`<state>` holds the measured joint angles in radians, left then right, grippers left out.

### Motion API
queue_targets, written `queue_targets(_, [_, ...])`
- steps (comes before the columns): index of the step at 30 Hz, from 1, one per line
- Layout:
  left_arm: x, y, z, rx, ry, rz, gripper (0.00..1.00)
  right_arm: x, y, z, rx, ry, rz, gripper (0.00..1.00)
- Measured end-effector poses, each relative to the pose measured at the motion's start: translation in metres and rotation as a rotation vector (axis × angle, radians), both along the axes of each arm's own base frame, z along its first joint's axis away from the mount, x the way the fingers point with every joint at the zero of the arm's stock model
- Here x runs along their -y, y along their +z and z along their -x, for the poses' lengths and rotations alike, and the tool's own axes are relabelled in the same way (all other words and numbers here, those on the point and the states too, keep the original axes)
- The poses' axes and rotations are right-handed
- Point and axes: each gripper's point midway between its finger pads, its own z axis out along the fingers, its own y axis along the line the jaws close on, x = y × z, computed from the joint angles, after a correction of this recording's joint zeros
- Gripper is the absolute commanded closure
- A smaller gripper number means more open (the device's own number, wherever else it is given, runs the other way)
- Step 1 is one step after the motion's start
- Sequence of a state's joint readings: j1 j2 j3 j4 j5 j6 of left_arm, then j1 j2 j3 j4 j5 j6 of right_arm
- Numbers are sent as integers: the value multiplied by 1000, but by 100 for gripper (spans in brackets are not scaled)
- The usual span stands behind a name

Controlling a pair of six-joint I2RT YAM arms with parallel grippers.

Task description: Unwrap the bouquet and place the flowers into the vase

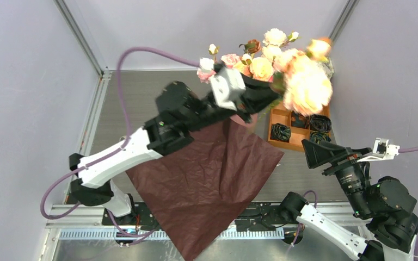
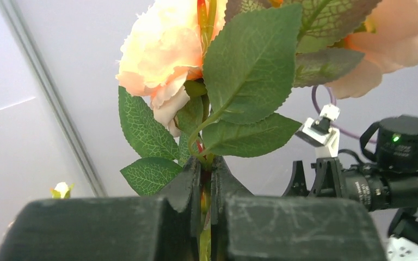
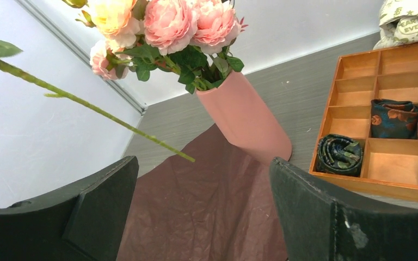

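- Table (image 1: 120, 109): grey, lying below both pairs of fingers
- Dark red paper (image 1: 207, 179): unwrapped and spread flat on the table, below and just ahead of the right gripper (image 3: 200, 168), its far edge reaching the foot of the vase
- Orange tray (image 3: 354, 89): beyond the right gripper's right-hand finger, just beside the vase, with dark rolled cloths (image 3: 338, 155) in some compartments
- Vase (image 3: 247, 122): pink, standing on the table ahead of the right gripper, seen between its two fingertips
- Flowers (image 3: 179, 24): a bunch of pink and peach roses stands in the vase; another spray is in the left gripper (image 2: 207, 174), its green stems pinched between the closed fingers, leaves and peach blooms rising just above the fingertips
- Right gripper: fingers spread wide with nothing between them; one thin green stem (image 3: 103, 114) crosses above its left-hand finger
- White printed paper ball (image 3: 408, 22): far beyond the right-hand finger, behind the tray
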<state>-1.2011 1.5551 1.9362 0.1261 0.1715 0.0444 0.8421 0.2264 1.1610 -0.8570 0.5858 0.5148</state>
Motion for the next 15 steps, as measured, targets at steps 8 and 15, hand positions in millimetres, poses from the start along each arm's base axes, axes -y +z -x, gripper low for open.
queue_targets(8, [68, -47, -13, 143, 203, -82, 100, 4, -1, -2, 6, -23, 32, 5])
queue_targets(15, [99, -73, -36, 285, 395, -144, 100, 3, -7, -4, -1, -26, 57, 4])
